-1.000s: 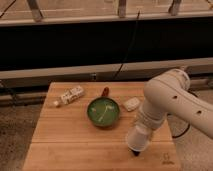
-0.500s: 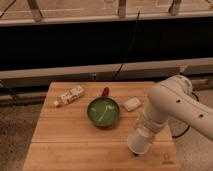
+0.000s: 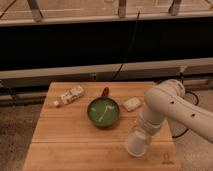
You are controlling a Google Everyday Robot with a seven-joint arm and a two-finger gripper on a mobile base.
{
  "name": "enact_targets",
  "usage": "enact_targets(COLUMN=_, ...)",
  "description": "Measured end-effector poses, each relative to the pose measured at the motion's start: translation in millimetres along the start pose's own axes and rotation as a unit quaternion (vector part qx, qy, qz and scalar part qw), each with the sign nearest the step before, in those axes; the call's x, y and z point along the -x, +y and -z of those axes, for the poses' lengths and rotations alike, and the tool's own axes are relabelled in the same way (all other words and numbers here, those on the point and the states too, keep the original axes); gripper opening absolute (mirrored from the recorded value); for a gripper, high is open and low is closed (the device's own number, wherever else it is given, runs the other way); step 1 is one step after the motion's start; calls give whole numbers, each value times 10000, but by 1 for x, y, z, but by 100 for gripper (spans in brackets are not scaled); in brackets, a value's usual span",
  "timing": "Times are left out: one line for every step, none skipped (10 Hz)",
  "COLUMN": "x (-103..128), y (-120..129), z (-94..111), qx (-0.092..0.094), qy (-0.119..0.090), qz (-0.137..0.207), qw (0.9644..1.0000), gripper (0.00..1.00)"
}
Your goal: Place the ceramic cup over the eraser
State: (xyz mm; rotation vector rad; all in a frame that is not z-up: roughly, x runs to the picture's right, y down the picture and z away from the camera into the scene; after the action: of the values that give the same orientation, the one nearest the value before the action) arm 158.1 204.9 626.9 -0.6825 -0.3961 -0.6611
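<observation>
The white ceramic cup (image 3: 136, 146) hangs at the end of my arm over the front right of the wooden table (image 3: 65, 145), mouth down and slightly tilted. My gripper (image 3: 141, 136) is at the cup's upper end, mostly hidden by the wrist and the cup, and it holds the cup. The black eraser does not show; the spot under the cup is hidden.
A green bowl (image 3: 103, 111) stands mid-table with a small red thing (image 3: 105, 92) behind it. A small white rounded object (image 3: 132, 104) lies right of the bowl. A white bottle with markings (image 3: 70, 95) lies at the back left. The table's front edge is close below the cup.
The arm's end with the cup has come down a little at the front right. A small dark block seen under the arm's end a second ago is now covered.
</observation>
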Motion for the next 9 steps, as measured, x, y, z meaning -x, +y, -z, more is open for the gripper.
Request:
enact_targets(x=-1, y=-2, z=-5, qx=28, qy=-35, qz=-7, qw=10000, gripper=1)
enact_targets(x=-2, y=-2, z=-16, qx=238, qy=-147, qz=32, qw=9996, gripper=7)
enact_targets(x=-2, y=-4, z=-26, qx=470, qy=-254, qz=91, qw=9985, gripper=18)
enact_targets(x=-3, y=-5, z=-33, qx=671, qy=-309, qz=114, qw=9972, gripper=25)
enact_targets(x=-5, y=-8, z=-47, qx=1002, qy=-366, qz=135, qw=9942, gripper=38)
enact_targets(x=-9, y=-9, z=-53, qx=1110, qy=-376, qz=94, qw=9931, gripper=47)
enact_targets(x=-13, y=-8, z=-57, qx=1129, qy=-377, qz=16, qw=9929, gripper=57)
enact_targets(x=-15, y=-10, z=-59, qx=1119, qy=-374, qz=-13, qw=9930, gripper=68)
enact_targets(x=-18, y=-10, z=-60, qx=1069, qy=-364, qz=-58, qw=9936, gripper=77)
